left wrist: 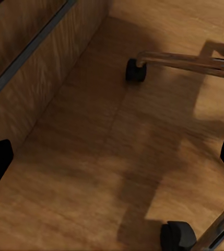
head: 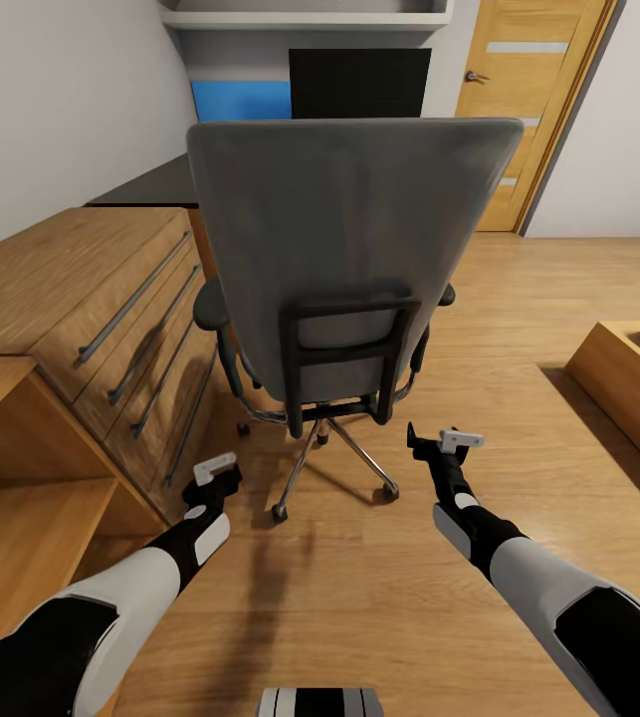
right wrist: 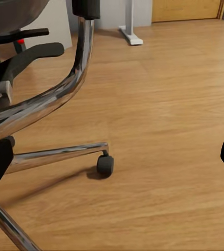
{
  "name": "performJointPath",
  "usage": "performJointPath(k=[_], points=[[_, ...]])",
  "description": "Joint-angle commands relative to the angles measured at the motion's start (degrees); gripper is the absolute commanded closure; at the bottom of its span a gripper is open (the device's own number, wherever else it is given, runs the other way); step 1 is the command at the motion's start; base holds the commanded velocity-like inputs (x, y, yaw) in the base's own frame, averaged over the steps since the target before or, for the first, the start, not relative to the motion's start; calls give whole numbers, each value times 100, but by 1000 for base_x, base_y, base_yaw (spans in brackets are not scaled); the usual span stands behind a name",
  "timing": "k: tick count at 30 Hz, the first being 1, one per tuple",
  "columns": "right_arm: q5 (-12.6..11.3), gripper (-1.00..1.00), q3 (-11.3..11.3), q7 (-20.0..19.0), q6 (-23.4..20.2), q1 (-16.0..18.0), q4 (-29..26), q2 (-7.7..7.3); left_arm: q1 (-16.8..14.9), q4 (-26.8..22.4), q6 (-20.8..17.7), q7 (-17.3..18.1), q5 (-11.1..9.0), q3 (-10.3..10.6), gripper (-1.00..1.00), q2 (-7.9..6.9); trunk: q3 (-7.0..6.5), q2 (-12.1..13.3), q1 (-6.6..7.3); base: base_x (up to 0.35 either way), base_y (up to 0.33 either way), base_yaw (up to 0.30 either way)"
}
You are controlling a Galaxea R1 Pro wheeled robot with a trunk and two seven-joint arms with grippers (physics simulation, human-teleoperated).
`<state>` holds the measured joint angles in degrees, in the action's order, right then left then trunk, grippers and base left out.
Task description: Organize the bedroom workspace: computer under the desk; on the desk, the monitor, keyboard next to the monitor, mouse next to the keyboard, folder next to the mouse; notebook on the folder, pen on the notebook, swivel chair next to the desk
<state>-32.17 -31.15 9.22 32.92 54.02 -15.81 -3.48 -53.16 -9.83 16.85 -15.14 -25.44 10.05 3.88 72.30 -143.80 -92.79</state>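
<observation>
swivel chair [head: 354, 269] hides desk [head: 150, 184], monitor [head: 359, 84] partly

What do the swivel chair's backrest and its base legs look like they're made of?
The swivel chair backrest looks like grey upholstery fabric: matte, softly mottled, no shine. The base legs look like polished chrome metal, since they mirror the wooden floor and carry bright highlights. Being a render, that's only appearance.

no readable text, labels or signs
</observation>
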Motion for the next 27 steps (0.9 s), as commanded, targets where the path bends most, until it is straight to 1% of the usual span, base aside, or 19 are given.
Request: performJointPath(k=[1,9,16,27], points=[[-17,-100,-49,45,18,3,-4,-4,-5,16,19,-34,-32,50,-100,-1,4,-2,1,0,0,0],[-17,-100,-49,45,83,3,5,-4,-5,213,28,-18,-16,51,-100,13,4,-2,1,0,0,0],[-17,-100,-49,45,91,3,7,-4,-5,240,29,-20,-23,50,-100,10,1,-2,1,0,0,0],[0,-100,-49,45,92,3,16,-4,-2,245,29,-24,-14,50,-100,6,-83,-2,1,0,0,0]])
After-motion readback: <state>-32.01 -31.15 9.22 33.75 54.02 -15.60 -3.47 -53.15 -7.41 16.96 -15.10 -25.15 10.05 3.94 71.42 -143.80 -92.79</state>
